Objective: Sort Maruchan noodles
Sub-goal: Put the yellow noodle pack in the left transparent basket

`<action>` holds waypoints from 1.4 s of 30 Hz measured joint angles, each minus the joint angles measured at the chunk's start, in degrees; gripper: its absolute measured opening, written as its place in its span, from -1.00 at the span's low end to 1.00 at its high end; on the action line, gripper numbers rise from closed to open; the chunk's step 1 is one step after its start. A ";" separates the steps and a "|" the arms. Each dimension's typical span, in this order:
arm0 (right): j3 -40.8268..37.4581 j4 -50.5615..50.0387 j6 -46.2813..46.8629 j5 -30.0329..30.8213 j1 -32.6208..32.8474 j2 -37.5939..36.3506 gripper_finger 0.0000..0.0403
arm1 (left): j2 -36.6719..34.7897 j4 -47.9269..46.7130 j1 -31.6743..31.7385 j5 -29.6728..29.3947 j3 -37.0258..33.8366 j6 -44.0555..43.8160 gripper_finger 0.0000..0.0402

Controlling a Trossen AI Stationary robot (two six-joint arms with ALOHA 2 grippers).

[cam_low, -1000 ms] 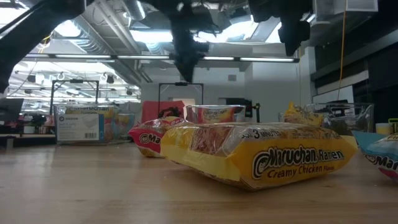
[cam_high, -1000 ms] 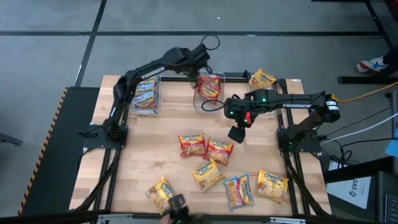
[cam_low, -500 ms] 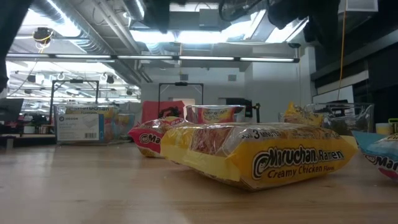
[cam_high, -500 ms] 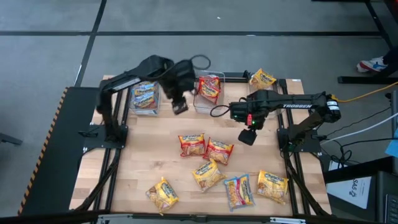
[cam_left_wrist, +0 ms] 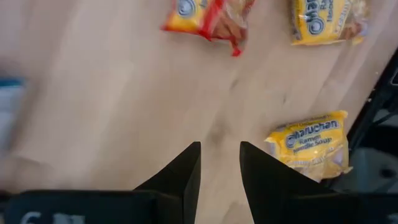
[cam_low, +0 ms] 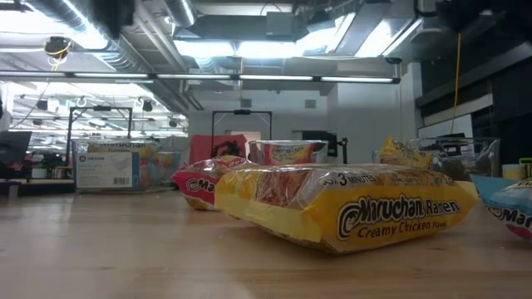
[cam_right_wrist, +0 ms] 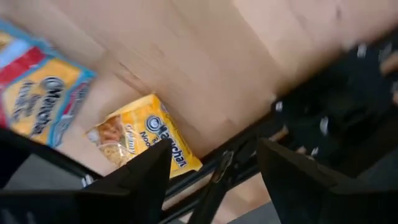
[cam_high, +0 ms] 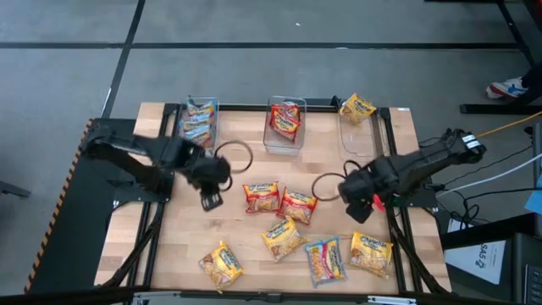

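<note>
Several Maruchan noodle packets lie flat on the wooden table: two red ones (cam_high: 262, 196) (cam_high: 298, 205), yellow ones (cam_high: 283, 239) (cam_high: 222, 264) (cam_high: 371, 252) and a blue one (cam_high: 325, 258). My left gripper (cam_high: 210, 199) hangs open over bare wood left of the red packets, with nothing between its fingers (cam_left_wrist: 219, 171). My right gripper (cam_high: 362, 209) hangs open near the table's right edge, above the yellow packet (cam_right_wrist: 146, 146) and the blue one (cam_right_wrist: 37, 93), and holds nothing. Only the left gripper shows in the low view.
Three clear bins stand along the far edge: the left one (cam_high: 197, 123) holds blue packets, the middle one (cam_high: 285, 123) a red packet, the right one (cam_high: 360, 131) a yellow packet (cam_high: 357, 107). Bare wood lies at the near left (cam_high: 182, 237). Black frame rails (cam_high: 398, 246) run along both sides.
My left gripper has swung from over the middle bin at the far edge toward the near left, and now hangs over bare wood beside the red packets. My right gripper has gone toward the near edge and a little right, turning as it went. No packet has moved.
</note>
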 joint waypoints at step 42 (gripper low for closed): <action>-30.92 48.12 27.65 -4.55 15.49 0.80 0.20 | -1.86 16.93 -14.58 -0.62 -14.40 -9.21 -0.48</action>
